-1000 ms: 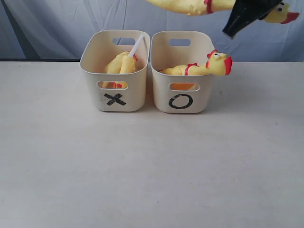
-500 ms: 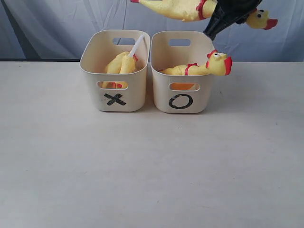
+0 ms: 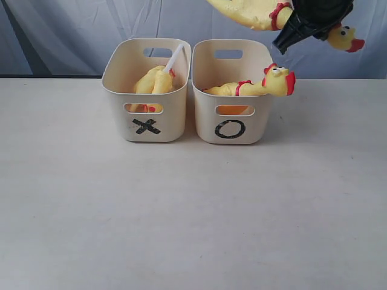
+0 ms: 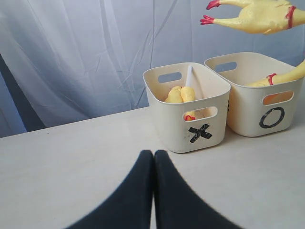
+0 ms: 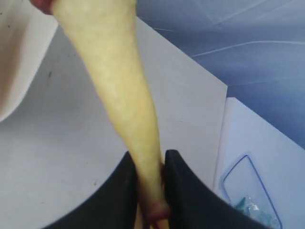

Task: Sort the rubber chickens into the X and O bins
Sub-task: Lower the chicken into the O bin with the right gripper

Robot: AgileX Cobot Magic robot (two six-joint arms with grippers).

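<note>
Pinching a rubber chicken by the neck, your right gripper holds it above the O bin, likely to clear its rim; left gripper pressed together, empty.

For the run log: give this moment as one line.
right gripper: shut on yellow rubber chicken, aloft | left gripper: shut, empty | cream plastic X bin: chicken with white tube | cream O bin: another chicken

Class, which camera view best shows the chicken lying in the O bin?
The exterior view: the chicken shows with its head over the O bin rim. The left wrist view cuts off its head; the right wrist view misses it.
</note>
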